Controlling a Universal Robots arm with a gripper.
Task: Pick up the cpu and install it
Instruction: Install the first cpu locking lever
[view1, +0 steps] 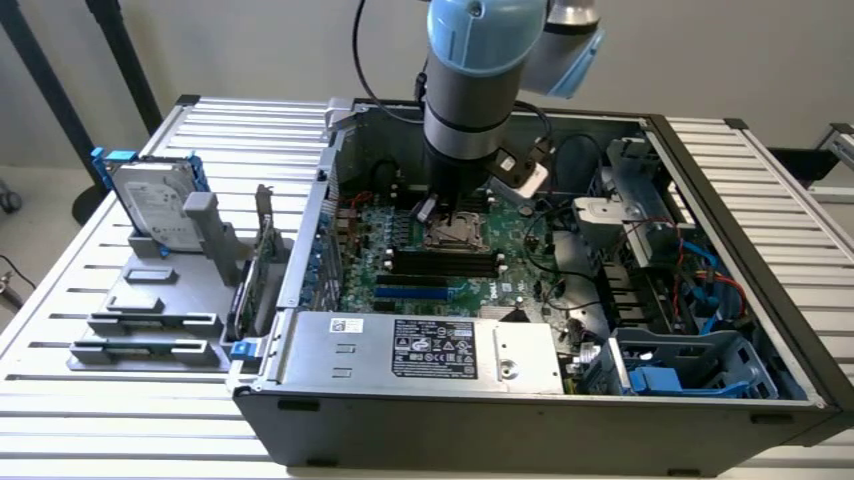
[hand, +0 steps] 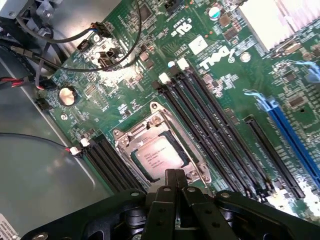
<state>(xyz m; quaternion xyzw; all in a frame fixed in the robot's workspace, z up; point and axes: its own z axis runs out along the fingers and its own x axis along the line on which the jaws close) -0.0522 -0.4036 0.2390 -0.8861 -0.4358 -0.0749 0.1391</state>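
The cpu (hand: 159, 155), a small square chip with a silvery top plate, lies flat inside the metal-framed socket (hand: 131, 136) on the green motherboard (hand: 125, 100). In the exterior view that socket (view1: 463, 230) sits in the middle of the open computer case (view1: 534, 415), right beneath the arm's wrist. My gripper (hand: 175, 173) hangs just above the socket's edge beside the cpu. Its two black fingers (hand: 170, 181) are pressed together, shut, with nothing between them.
Black memory slots (hand: 210, 125) and a blue slot (hand: 292, 135) run beside the socket. Loose cables (hand: 60, 55) cross the board's corner. A grey box with a black label (view1: 434, 350) fills the case's front. A hard drive with blue rails (view1: 154, 200) stands in a grey rack (view1: 147, 325) at the exterior view's left.
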